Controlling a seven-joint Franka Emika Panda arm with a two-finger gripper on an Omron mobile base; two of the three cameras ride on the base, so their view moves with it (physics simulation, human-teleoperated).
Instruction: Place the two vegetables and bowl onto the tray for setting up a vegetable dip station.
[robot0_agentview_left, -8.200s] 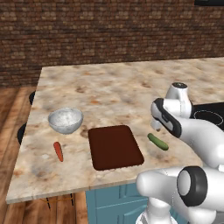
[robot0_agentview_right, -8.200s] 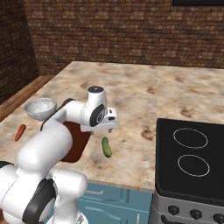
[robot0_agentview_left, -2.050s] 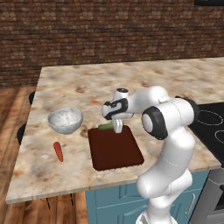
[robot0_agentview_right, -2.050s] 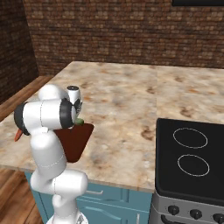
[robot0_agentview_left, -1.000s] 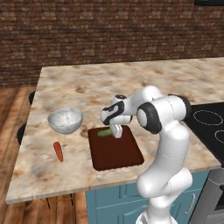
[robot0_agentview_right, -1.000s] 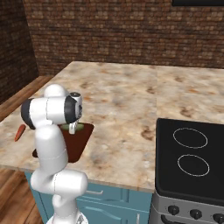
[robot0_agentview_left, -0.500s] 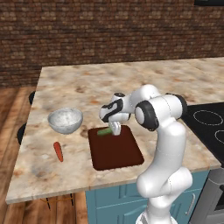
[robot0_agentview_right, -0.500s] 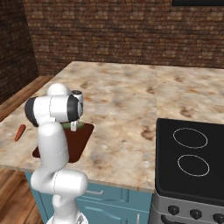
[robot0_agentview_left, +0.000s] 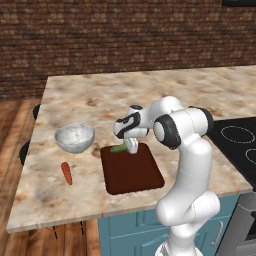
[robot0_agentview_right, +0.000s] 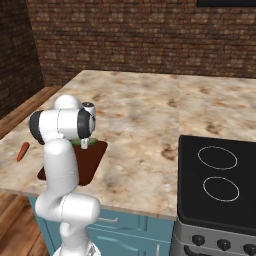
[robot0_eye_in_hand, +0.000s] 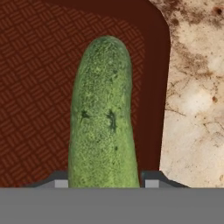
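The cucumber (robot0_eye_in_hand: 105, 118) is gripped by the hand (robot0_agentview_left: 131, 145) low over the tray's (robot0_agentview_left: 135, 172) 12 o'clock edge — release is best made gently, inward of the rim.

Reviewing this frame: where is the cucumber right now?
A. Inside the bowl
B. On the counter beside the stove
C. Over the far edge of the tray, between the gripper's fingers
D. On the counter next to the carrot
C. The cucumber sits at the far edge of the tray under the gripper; the bowl and carrot lie apart on the counter.
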